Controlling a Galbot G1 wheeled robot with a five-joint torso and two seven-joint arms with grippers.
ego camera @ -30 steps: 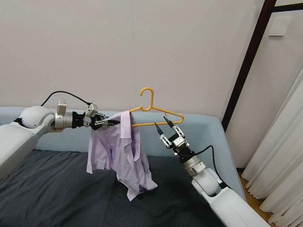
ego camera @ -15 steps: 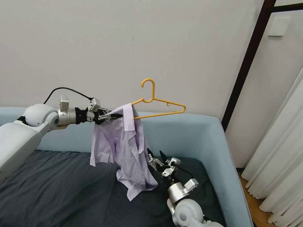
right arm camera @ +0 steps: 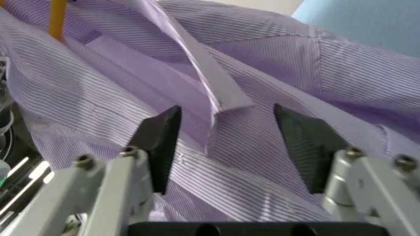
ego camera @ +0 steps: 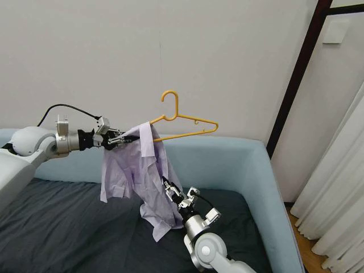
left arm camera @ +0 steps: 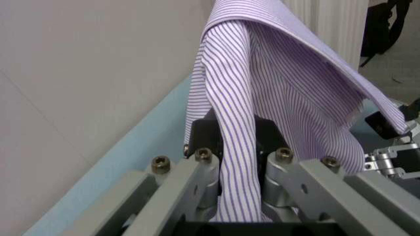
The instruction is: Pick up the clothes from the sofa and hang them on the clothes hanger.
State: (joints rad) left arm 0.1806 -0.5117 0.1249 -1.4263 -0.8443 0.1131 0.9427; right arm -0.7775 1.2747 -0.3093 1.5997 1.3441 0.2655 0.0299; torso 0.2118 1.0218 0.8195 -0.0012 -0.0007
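Note:
A purple striped shirt [ego camera: 142, 176] hangs in the air above the sofa, draped over the left end of a yellow hanger [ego camera: 179, 120]. My left gripper [ego camera: 118, 139] is shut on the shirt at that end; the hanger's tip is hidden under the fabric. The left wrist view shows the striped shirt [left arm camera: 262, 83] pinched in my left gripper [left arm camera: 239, 147]. My right gripper [ego camera: 177, 191] is low, at the shirt's lower right edge, and open. In the right wrist view the right gripper [right arm camera: 229, 142] faces the shirt [right arm camera: 276, 73] with nothing between the pads, beside a bit of hanger [right arm camera: 58, 17].
The light-blue sofa back [ego camera: 239, 165] runs behind the shirt, and its dark seat cushion [ego camera: 57, 227] lies below. A dark door frame [ego camera: 296, 85] and white curtains [ego camera: 341, 187] stand to the right. A plain wall is behind.
My right arm dropped from beside the hanger's right end down to the shirt's lower edge. The left gripper, shirt and hanger shifted slightly left.

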